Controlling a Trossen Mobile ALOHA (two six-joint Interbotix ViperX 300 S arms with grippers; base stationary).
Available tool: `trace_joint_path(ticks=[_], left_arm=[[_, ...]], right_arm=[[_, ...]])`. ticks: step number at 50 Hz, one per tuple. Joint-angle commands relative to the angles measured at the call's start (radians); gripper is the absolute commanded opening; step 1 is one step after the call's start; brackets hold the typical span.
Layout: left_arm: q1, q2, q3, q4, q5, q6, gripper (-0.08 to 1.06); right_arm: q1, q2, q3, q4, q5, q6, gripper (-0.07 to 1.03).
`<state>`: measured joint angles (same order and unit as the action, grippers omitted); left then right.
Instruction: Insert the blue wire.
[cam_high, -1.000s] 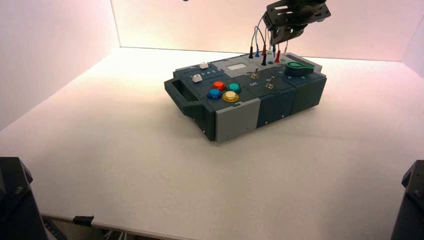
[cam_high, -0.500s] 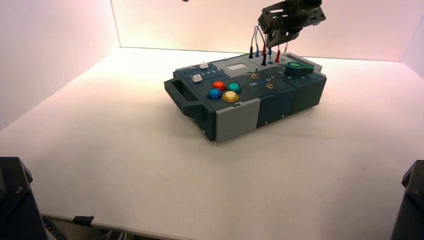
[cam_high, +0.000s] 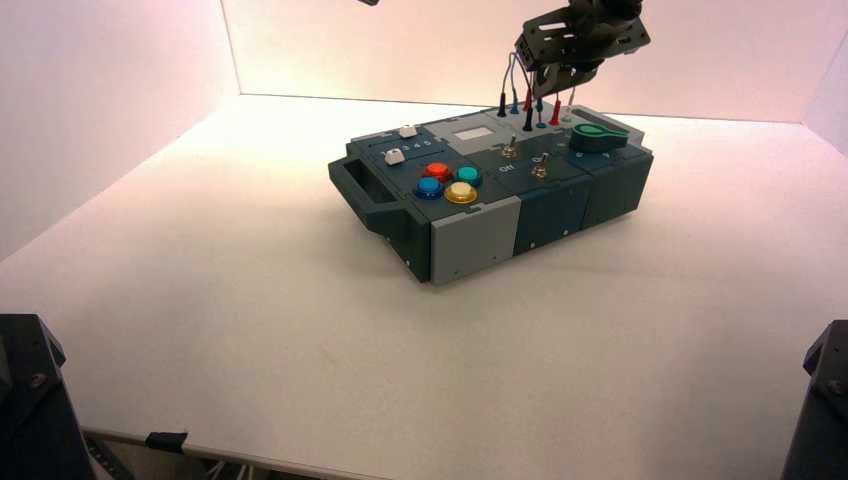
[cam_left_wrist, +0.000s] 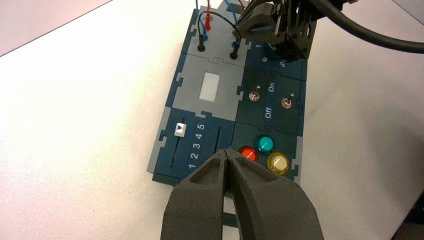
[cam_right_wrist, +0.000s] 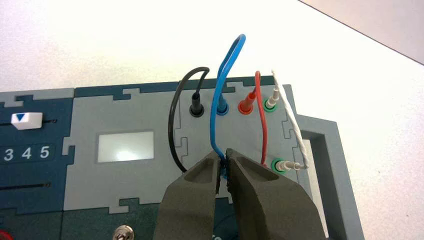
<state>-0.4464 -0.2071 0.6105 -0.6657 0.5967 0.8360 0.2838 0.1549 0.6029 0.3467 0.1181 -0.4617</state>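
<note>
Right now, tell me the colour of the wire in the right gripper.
Blue; right wrist view.

Counted on the tabletop: one box. On it: four buttons, two sliders near its left edge, two toggle switches, one knob, one pale window, four leads toward its far right corner.

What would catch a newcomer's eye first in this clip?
Probably the blue wire, arching tall above the box's grey socket panel, one end gripped by the right gripper. Next, the cluster of bright buttons, red, green, blue and yellow, near the box's handle on the left.
</note>
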Motion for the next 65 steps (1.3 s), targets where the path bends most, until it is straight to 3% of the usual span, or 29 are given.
trace_joint_path(ticks=[1,65], left_arm=[[-0.003,-0.017,-0.02,-0.002,-0.005,0.003,-0.03],[-0.003,-0.018,-0.02,0.002,0.0,0.005,-0.03]], right_arm=[[0.003,-0.014,-0.014,0.002,-0.014,0.002,-0.02],[-0.008,0.006,0.012,-0.009,-0.034,-0.003,-0.02]])
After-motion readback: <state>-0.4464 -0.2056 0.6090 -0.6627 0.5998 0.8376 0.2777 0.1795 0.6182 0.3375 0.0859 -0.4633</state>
